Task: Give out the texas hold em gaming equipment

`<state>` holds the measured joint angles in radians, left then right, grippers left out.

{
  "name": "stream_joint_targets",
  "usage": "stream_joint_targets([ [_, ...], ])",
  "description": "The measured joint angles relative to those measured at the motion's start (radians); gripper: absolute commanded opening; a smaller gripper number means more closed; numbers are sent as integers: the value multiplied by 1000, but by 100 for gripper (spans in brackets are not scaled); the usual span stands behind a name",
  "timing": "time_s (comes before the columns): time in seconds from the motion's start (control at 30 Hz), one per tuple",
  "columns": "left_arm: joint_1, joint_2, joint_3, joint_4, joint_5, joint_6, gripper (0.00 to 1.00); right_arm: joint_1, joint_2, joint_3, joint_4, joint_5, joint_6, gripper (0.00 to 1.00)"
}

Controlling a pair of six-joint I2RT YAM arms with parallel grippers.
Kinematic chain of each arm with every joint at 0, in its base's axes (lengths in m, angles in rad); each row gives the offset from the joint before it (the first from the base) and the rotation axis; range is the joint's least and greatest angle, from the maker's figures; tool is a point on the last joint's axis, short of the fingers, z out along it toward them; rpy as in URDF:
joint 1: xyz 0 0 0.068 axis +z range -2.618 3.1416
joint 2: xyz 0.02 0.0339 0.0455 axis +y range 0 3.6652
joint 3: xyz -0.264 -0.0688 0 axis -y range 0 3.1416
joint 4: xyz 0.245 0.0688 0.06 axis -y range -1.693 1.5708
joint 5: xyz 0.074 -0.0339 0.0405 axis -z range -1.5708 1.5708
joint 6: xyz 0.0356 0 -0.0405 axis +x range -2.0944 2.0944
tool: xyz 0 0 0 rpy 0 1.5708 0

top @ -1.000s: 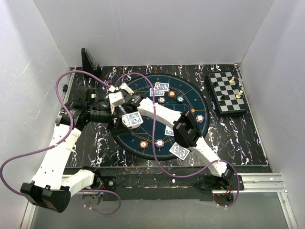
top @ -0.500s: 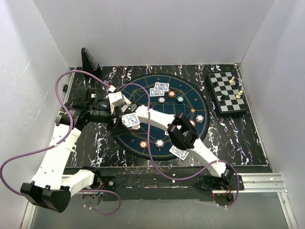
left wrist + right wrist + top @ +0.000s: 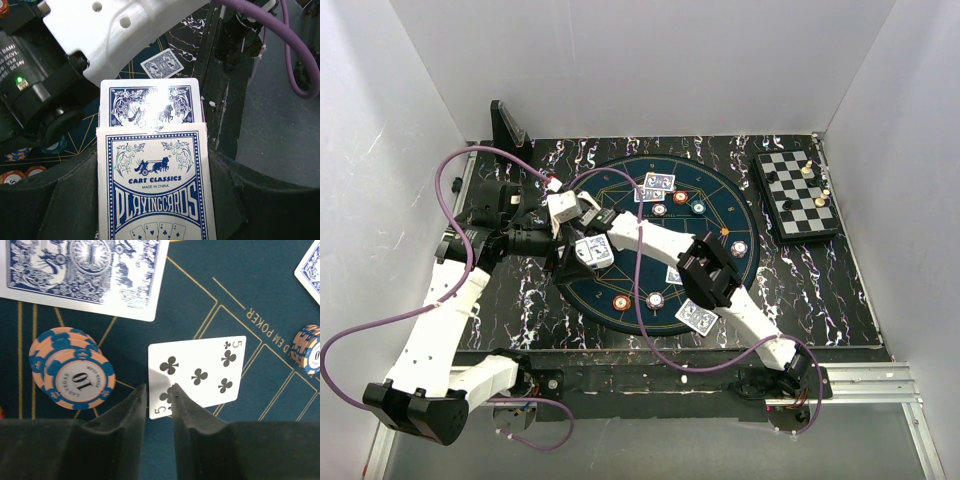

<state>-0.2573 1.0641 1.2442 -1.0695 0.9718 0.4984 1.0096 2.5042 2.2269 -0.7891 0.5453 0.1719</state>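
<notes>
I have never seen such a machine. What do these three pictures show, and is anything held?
Two white robot arms, left and right, are bolted to a table's edge. The wide picture comes from a camera above; the other two from a camera on each wrist. On the table lie a round dark-blue poker mat with chips and cards, and a chessboard at the side. The left hand holds a box of playing cards, one card sticking out. The right hand holds nothing: its fingers stand slightly apart at a face-up five of clubs on the mat.
</notes>
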Motion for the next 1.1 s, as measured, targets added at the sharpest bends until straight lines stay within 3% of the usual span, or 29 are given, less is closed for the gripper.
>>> stream_joint_targets([
  [0.13, 0, 1, 4, 0, 0, 0, 40, -23, -51, -74, 42, -38, 8, 59],
  [0.23, 0, 3, 10, 3, 2, -1, 40, -39, -96, -149, 93, -63, 16, 78],
  [0.3, 0, 3, 11, 6, 2, -2, 40, -46, -124, -191, 120, -76, 18, 80],
  [0.7, 0, 3, 18, 8, 10, -5, 40, -93, -318, -438, 163, -232, 113, 78],
  [0.9, 0, 4, 33, 15, 16, -5, 40, -140, -453, -585, 208, -319, 182, 64],
  [1.1, 0, 4, 34, 22, 24, -5, 40, -190, -466, -689, 265, -465, 269, 51],
])
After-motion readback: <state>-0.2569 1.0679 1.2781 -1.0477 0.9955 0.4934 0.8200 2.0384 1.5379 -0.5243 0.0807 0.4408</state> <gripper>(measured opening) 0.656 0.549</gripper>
